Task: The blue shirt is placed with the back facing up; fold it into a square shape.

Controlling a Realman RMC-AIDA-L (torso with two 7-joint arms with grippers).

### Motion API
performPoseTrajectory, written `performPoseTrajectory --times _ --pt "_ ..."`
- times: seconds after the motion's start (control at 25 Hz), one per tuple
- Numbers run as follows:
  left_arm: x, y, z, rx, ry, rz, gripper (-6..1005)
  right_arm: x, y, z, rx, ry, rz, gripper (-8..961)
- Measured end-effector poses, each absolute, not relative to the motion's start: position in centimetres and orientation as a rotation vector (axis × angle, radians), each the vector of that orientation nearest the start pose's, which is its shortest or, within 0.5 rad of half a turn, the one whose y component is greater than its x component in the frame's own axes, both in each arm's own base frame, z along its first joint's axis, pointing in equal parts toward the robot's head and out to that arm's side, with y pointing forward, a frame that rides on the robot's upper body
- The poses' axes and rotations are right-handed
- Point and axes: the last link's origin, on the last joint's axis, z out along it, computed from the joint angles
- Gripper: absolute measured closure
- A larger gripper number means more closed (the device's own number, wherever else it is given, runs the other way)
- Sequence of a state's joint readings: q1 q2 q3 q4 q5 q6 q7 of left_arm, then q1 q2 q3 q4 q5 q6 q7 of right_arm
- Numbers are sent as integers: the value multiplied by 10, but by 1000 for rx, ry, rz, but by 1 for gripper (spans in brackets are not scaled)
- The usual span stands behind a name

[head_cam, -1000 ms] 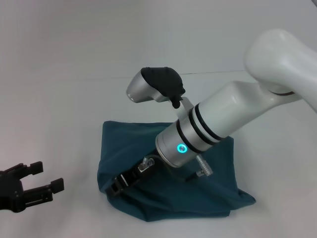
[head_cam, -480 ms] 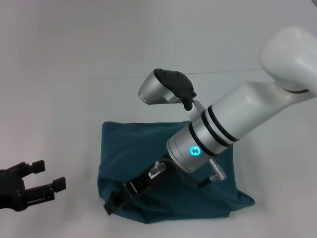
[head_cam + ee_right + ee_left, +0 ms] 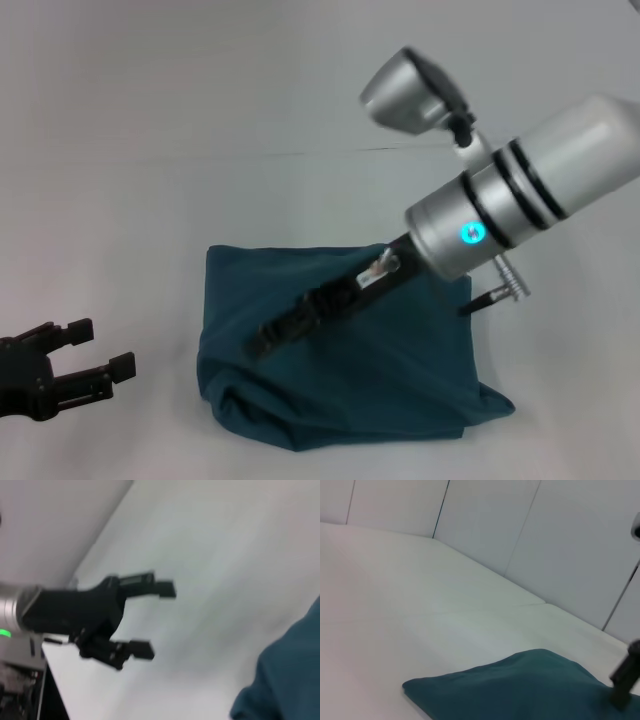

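Observation:
The blue shirt point(image 3: 350, 370) lies as a folded, roughly square bundle on the white table, rumpled along its near edge. My right gripper point(image 3: 272, 340) hangs over the shirt's left half on a slanted arm, lifted off the cloth, and no fabric rises with it. My left gripper point(image 3: 100, 347) rests low at the near left, apart from the shirt, open and empty. The right wrist view shows that left gripper point(image 3: 155, 617) with its fingers spread, and a corner of the shirt point(image 3: 285, 680). The left wrist view shows the shirt point(image 3: 530, 685) with the right gripper point(image 3: 625, 677) dark beyond it.
A white table point(image 3: 150, 150) stretches all around the shirt, with a faint seam line point(image 3: 320, 152) across it. Pale wall panels point(image 3: 520, 520) stand behind the table in the left wrist view.
My right arm has risen and drawn back to the right, carrying its gripper from the shirt's near left edge to above the shirt. The shirt lies still and the left gripper has barely moved.

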State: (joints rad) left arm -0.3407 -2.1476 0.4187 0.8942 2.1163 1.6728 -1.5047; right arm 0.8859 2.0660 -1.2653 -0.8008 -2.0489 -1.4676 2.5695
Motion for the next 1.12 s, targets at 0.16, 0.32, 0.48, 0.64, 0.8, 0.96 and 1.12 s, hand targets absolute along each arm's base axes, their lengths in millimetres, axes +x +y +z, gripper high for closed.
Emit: performPoseTrajectory --times 0.16,0.32,0.48,0.64,0.8,0.96,1.12 --pt "-315 278 41 -2459 -904 -701 132 121 379 -48 -2917 1297 178 189" --pt "-309 282 39 -2469 -914 -724 133 124 377 -56 -2984 1076 176 279" --pt "-298 290 35 -2499 -973 -749 134 128 379 -61 -3006 918 162 368" --pt "-290 296 34 -2518 -1028 -759 135 132 379 -65 -3024 784 171 542" --pt "-288 298 34 -2519 -1041 -767 135 139 377 -69 -3031 749 130 732" --pt "-286 298 33 -2524 -1040 -770 136 149 384 -73 -2980 763 31 871" --pt "-283 298 30 -2542 -1038 -769 137 155 391 -77 -2917 788 -49 955"
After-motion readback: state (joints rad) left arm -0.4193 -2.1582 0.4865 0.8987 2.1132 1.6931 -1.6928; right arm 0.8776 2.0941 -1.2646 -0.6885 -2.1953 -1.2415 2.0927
